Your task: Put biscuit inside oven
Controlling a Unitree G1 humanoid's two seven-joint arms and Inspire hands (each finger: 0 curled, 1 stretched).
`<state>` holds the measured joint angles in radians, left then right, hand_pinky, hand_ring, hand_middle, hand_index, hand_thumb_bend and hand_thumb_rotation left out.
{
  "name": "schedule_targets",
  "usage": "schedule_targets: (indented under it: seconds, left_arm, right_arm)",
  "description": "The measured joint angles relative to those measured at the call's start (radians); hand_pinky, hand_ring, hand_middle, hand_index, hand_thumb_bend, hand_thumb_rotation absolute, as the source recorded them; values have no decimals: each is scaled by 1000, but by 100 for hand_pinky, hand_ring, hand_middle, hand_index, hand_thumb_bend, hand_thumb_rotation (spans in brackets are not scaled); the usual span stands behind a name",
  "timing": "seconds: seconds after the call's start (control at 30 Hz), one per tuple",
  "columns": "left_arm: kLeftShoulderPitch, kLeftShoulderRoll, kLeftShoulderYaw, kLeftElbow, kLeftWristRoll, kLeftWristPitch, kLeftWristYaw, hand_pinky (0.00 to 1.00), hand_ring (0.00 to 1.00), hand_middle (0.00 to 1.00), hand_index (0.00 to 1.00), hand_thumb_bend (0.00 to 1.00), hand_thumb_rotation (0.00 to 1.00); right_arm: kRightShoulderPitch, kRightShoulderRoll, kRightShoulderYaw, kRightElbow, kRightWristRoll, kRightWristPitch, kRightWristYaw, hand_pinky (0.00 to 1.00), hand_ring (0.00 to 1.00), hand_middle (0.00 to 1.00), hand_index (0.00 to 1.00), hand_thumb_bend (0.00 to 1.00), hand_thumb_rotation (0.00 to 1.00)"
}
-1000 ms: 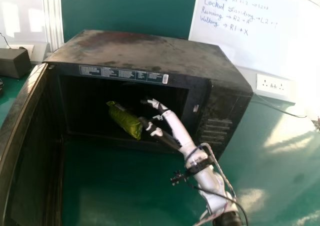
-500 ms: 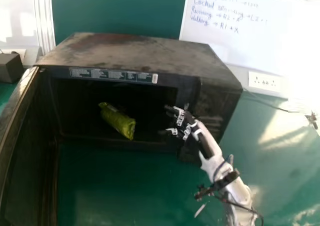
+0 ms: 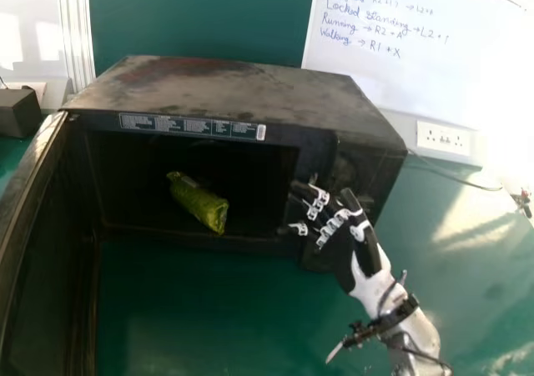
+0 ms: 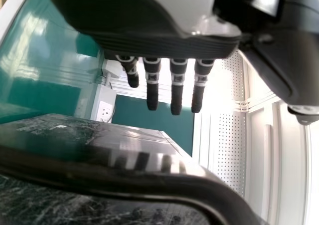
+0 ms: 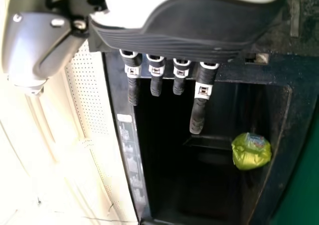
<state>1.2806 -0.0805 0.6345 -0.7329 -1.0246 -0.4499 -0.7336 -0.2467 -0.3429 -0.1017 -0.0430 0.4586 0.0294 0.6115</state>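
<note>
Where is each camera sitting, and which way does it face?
Head view: on the head, facing forward and down at the open oven; the right hand and forearm show.
Left wrist view: at the left wrist, looking past the left hand toward a wall socket.
Right wrist view: at the right wrist, looking past the right hand into the oven.
The head and right wrist views share the right hand, oven and green biscuit packet.

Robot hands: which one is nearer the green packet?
The right hand, at the oven's open front, with the green packet lying inside. The left hand is away from that opening.
</note>
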Motion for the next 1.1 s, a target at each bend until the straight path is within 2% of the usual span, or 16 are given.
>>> schedule_targets:
  seconds: [0.27, 0.43, 0.7, 0.9, 1.1]
  left_arm:
    - [-12, 1, 9, 12, -7, 6, -4, 94, 94, 93, 90, 81, 91]
    - [-15, 2, 11, 12, -8, 16, -4, 96, 96, 96, 93, 82, 95]
    - [-21, 2, 17, 12, -7, 24, 1, 100, 99, 98, 96, 80, 100]
    - [-38, 2, 18, 12, -6, 24, 2, 100, 98, 97, 97, 84, 100]
    - [-50, 5, 21, 24, -6, 24, 4, 100, 100, 100, 98, 86, 100]
  right_arm:
    - [44, -17, -57, -70, 54, 93, 1, 59, 97, 100, 89, 88, 80]
    - [86, -17, -85, -131, 85, 153, -19, 60, 97, 100, 89, 88, 80]
    - [132, -17, -131, -187, 116, 184, -48, 61, 97, 100, 89, 88, 80]
    - [164, -19, -165, -218, 141, 216, -67, 60, 97, 100, 90, 87, 82]
    - [203, -50, -202, -223, 175, 245, -47, 58, 96, 100, 89, 88, 83]
